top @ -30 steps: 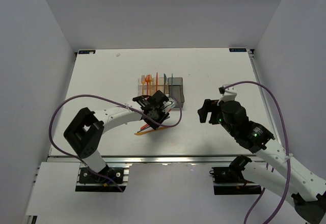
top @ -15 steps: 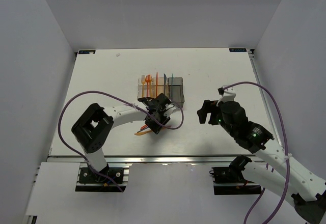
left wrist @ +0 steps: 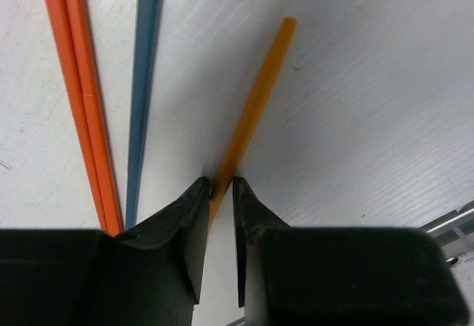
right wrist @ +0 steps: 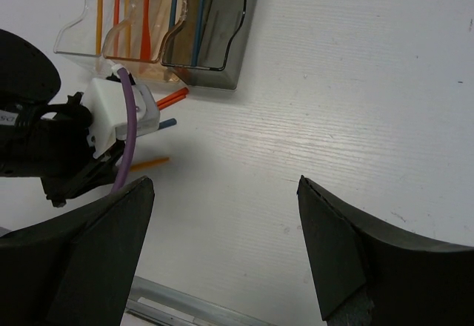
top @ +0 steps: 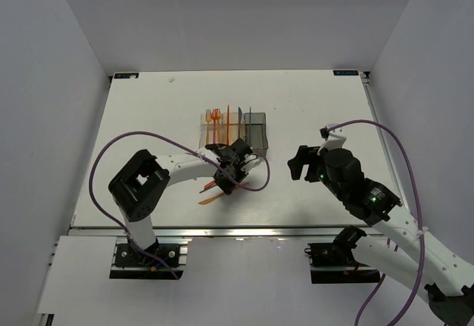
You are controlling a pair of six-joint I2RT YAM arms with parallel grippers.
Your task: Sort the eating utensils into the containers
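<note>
Three bins stand in a row: a clear bin (top: 210, 126), a tan bin (top: 234, 127) and a dark grey bin (top: 255, 135), with orange and blue utensils upright in them. They also show in the right wrist view, where the dark bin (right wrist: 231, 33) is rightmost. My left gripper (top: 227, 179) is down at the table just in front of the bins, shut on the handle of an orange utensil (left wrist: 255, 96). An orange pair (left wrist: 78, 96) and a blue utensil (left wrist: 144, 81) lie beside it. My right gripper (right wrist: 222, 185) is open and empty, above the table to the right.
The left arm's purple cable (top: 255, 181) loops over the table beside the loose utensils. The metal rail of the table's front edge (top: 244, 230) runs just below them. White walls enclose the table at the back and sides.
My left gripper has moved down and slightly toward the front edge over the loose utensils. The orange utensil now lies nearer the front edge. The right arm has barely moved.
</note>
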